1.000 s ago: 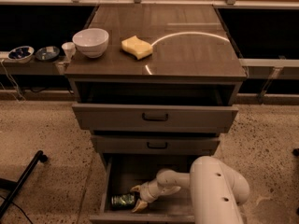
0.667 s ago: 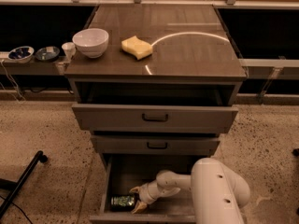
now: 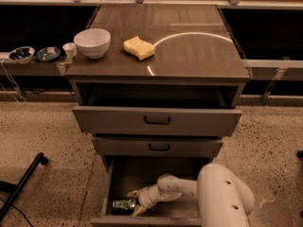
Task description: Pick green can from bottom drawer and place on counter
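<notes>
The green can [image 3: 123, 204] lies on its side at the front left of the open bottom drawer [image 3: 156, 176]. My gripper [image 3: 135, 203] reaches down into the drawer from the white arm at the lower right. Its pale fingertips [image 3: 132, 193] are spread apart at the can's right end, one behind it and one in front. The gripper is open and the can rests on the drawer floor. The counter [image 3: 189, 46] is the dark brown top of the cabinet, with a curved light reflection.
A white bowl [image 3: 92, 42] and a yellow sponge [image 3: 138, 48] sit on the counter's left half. The top drawer [image 3: 156, 119] is pulled out partway above the bottom one. Small dishes [image 3: 33, 54] stand on a low shelf at left. A black pole [image 3: 21, 186] lies on the speckled floor.
My gripper has edged slightly left, closer onto the can's right end. The can and drawers have not moved.
</notes>
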Controlling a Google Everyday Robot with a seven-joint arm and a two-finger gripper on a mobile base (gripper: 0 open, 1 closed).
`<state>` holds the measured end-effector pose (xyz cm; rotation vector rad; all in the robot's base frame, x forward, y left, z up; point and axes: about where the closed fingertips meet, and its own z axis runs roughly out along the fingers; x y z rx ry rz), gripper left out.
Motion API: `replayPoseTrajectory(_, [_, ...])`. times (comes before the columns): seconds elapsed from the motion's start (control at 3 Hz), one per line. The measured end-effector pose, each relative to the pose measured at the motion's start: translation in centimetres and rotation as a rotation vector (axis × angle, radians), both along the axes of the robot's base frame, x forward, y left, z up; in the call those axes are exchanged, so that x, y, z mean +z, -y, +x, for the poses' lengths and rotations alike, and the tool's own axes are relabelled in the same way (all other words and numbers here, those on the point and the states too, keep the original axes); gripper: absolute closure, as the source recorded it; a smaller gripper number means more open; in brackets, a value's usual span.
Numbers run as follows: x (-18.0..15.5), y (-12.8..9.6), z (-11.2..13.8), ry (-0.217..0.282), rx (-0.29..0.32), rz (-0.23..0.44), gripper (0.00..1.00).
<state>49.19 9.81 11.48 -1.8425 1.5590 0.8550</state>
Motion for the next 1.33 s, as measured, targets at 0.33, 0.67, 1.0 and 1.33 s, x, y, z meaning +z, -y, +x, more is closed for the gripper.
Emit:
replayPoseTrajectory(0.33, [0.0, -1.0, 0.0, 0.004, 0.020, 0.023, 0.37])
replayPoseTrajectory(0.67, [-0.1, -2.0, 0.0, 0.008, 0.038, 0.040, 0.54])
replayPoseTrajectory(1.0, [-0.1, -2.1, 0.2, 0.016, 0.027, 0.071, 0.78])
replayPoseTrajectory(1.33, [1.9, -1.6, 0.3, 0.059, 0.011, 0.122, 0.99])
